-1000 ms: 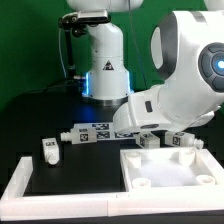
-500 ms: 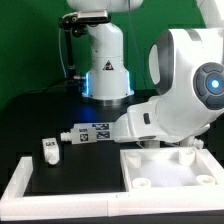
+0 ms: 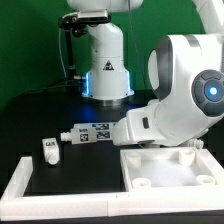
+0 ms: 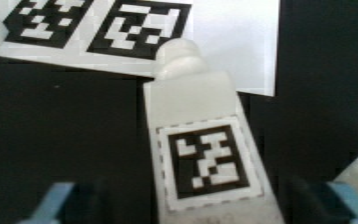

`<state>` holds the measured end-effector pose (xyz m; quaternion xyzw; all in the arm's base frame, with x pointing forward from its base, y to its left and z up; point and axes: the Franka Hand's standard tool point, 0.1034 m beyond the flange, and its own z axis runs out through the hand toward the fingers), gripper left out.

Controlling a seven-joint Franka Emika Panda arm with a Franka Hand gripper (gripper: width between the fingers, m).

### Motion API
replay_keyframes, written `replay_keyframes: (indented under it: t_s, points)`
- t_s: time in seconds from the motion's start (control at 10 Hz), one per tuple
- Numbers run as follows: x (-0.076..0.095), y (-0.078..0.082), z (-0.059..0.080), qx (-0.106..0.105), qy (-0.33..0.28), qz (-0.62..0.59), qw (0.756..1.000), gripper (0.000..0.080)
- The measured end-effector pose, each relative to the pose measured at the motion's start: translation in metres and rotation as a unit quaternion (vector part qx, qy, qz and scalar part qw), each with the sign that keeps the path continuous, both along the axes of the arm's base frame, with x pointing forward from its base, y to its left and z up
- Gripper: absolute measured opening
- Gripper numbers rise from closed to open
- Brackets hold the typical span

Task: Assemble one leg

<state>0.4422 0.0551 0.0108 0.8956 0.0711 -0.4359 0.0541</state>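
In the wrist view a white leg [image 4: 202,140] lies on the black table, its square tag facing up and its rounded end towards the marker board [image 4: 233,45]. My gripper [image 4: 194,208] is open and straddles the leg's near end, with one blue-padded finger [image 4: 60,205] on each side and a dark gap between each pad and the leg. In the exterior view the arm's big white links [image 3: 175,105] hide the gripper and this leg. Another leg [image 3: 49,148] lies alone at the exterior view's left.
The large square white panel [image 3: 185,160] with raised rim lies at the front on the exterior view's right, just in front of the arm. The marker board [image 3: 92,132] lies behind the middle. A white border strip [image 3: 20,182] edges the work area. The robot base [image 3: 105,60] stands at the back.
The arm has come down and shifted towards the exterior view's left, now covering the two legs that showed behind the panel a second ago.
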Motion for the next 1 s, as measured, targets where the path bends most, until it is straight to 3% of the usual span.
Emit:
replay_keyframes:
  t_s: [0.1,0.2,0.3,0.5,0.7,0.8,1.0]
  points:
    - [0.000,0.000,0.000,0.000,0.001,0.000,1.000,0.0398]
    - [0.000,0.000,0.000,0.000,0.000,0.000,1.000,0.0285]
    - [0.001,-0.003,0.009,0.005,0.016,0.003,1.000,0.0285]
    - [0.040,-0.005,0.048,0.012,-0.011,-0.004,1.000,0.0285]
    - [0.052,-0.003,0.067,0.019,-0.046,-0.002,0.999,0.0285]
    - [0.056,-0.002,0.063,0.027,-0.102,0.006,0.994,0.0285]
    - [0.054,-0.003,0.065,0.036,-0.151,0.007,0.988,0.0285]
